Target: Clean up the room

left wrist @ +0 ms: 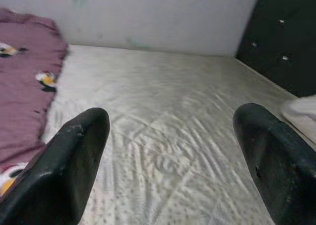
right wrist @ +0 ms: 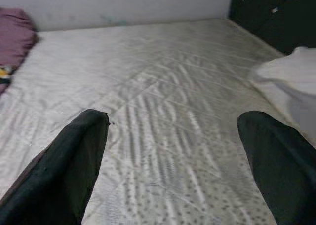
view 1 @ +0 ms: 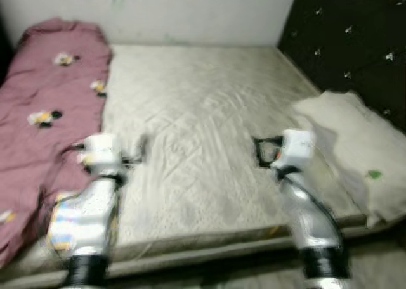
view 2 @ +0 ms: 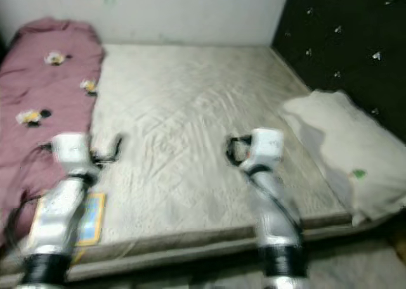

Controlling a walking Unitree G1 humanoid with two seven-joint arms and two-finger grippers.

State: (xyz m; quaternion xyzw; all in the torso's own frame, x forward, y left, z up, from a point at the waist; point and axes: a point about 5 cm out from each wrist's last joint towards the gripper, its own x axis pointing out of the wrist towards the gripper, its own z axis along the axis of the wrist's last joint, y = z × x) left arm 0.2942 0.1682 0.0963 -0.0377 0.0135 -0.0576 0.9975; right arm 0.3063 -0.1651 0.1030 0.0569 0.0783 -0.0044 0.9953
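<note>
**Both arms raised over the bed, nothing picked up**

The bare mattress (view 1: 209,130) is spread ahead of both sets of fingers, and nothing is held. The left gripper (left wrist: 170,161) is seen with fingers (left wrist: 74,161) spread wide and released; the right gripper (right wrist: 173,161) is likewise parted and empty. The maroon blanket (view 1: 44,111), printed with small flowers, is bunched beyond and outside the left fingers. The pale pillow (view 1: 355,149) is lying outside the right fingers, against the dark headboard (view 1: 355,42). A yellow-and-blue flat item (view 2: 92,216) is glimpsed under the left arm, too blurred to identify. By this evidence the tidying is judged barely begun: the blanket is unspread, the pillow askew.
</note>
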